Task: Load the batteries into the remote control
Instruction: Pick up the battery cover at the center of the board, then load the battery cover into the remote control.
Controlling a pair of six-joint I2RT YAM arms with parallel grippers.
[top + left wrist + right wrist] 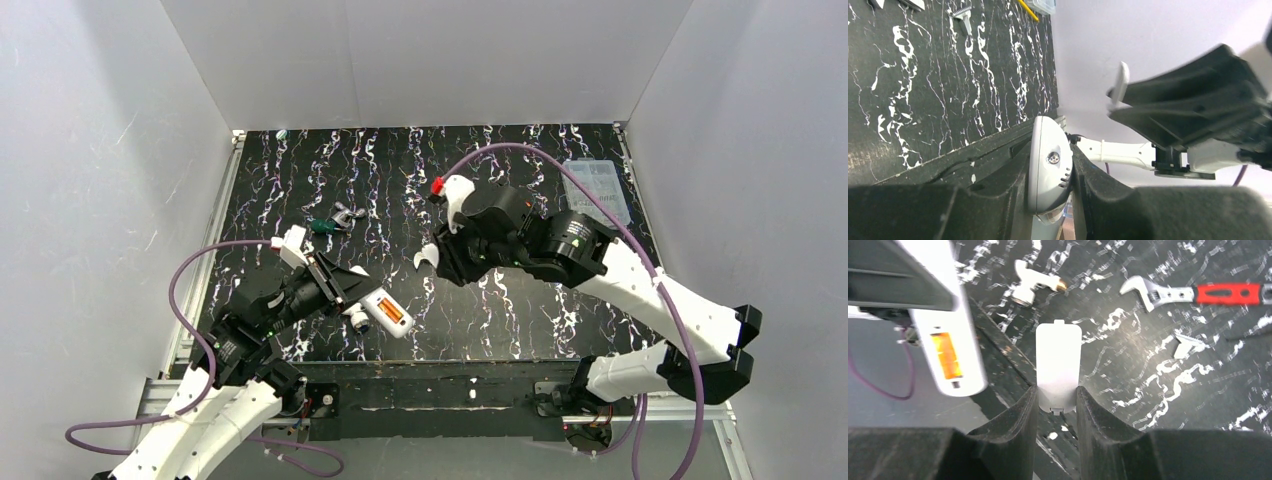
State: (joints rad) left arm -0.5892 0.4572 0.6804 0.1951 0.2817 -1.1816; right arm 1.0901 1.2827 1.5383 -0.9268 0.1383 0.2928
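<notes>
Overhead, the right arm hides most of the red-handled wrench [437,185], so only its silver jaw end shows. The right wrist view blurs at its left side, so the orange batteries [946,355] in the back recess of the remote control [955,330] read as one orange strip, and their number cannot be told; the remote's button face is out of sight. The left arm angles inward; the left gripper [1049,165] is clamped on the remote, seen end-on between its fingers, holding it above the black marbled table [500,300] near the front edge. The right arm bends in from the right; the right gripper [1057,396] pinches a small flat white cover [1058,360] just beside the remote, apart from it.
</notes>
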